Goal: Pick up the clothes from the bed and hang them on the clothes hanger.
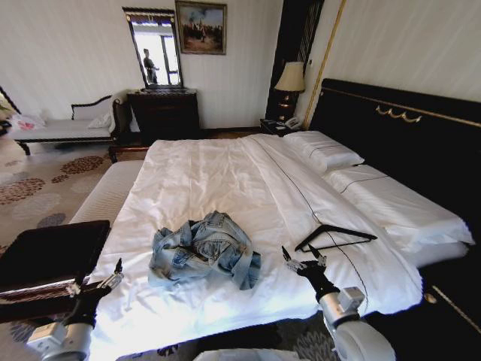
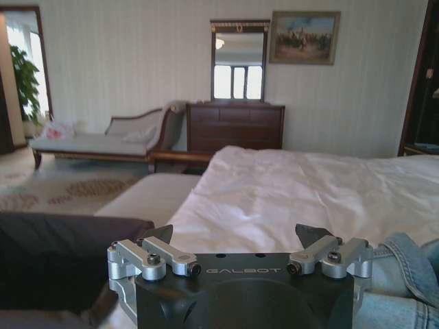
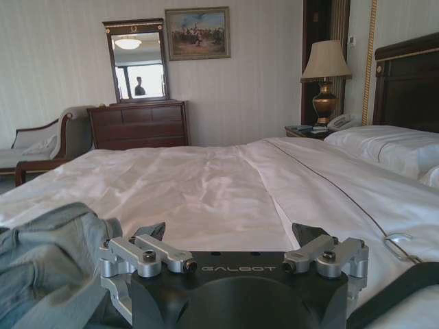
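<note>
A crumpled light blue denim jacket, the clothes (image 1: 201, 249), lies near the foot of the white bed (image 1: 225, 173). To its right on the sheet rests the black clothes hanger (image 1: 335, 237), hook pointing away from me. My left gripper (image 1: 96, 281) hovers open at the bed's left edge, left of the jacket (image 2: 401, 274). My right gripper (image 1: 304, 259) stands open between jacket and hanger, well above the sheet. In the right wrist view the jacket (image 3: 48, 264) is beside the open right gripper (image 3: 230, 236), and the hanger's hook (image 3: 398, 241) and black arm show on the other side.
A dark padded bench (image 1: 52, 252) stands left of the bed's foot. Two pillows (image 1: 323, 150) lie against the black headboard (image 1: 406, 131). A dresser with mirror (image 1: 164, 113), a chaise (image 1: 64, 124) and a lamp on a nightstand (image 1: 289, 86) line the far wall.
</note>
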